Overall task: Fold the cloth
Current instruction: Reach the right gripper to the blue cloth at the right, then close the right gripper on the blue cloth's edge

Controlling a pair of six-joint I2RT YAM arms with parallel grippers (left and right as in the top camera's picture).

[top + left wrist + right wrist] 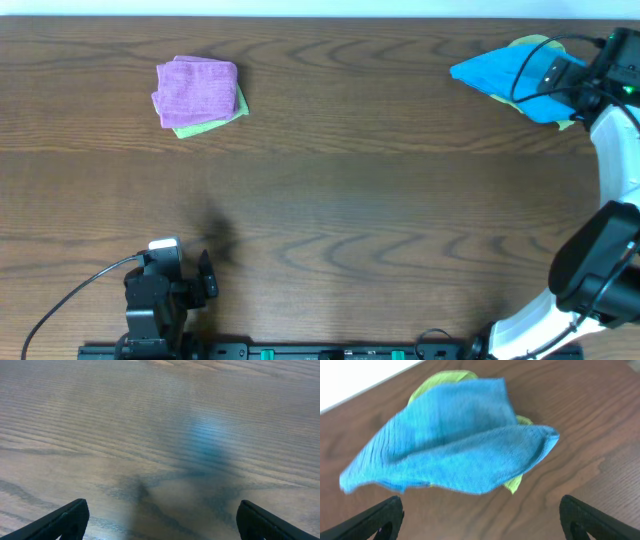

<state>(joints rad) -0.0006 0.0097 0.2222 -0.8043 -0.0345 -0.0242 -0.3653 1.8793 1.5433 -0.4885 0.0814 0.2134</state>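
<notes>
blue cloth (450, 445) is bunched up at far-right of the desk (350, 200), lying on a yellow-green cloth (442, 377). right hand (480, 512) hovers close by w/ fingers wide apart. left hand (162, 512) spread too, over bare desk.

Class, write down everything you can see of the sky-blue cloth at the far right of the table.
The sky-blue cloth looks like soft, fuzzy microfibre. It lies crumpled in a loose, pointed heap, one flap over another, at the far right of the wooden table. It rests on a yellow-green cloth that peeks out around it. The open right gripper is near and appears not to touch it.
</notes>
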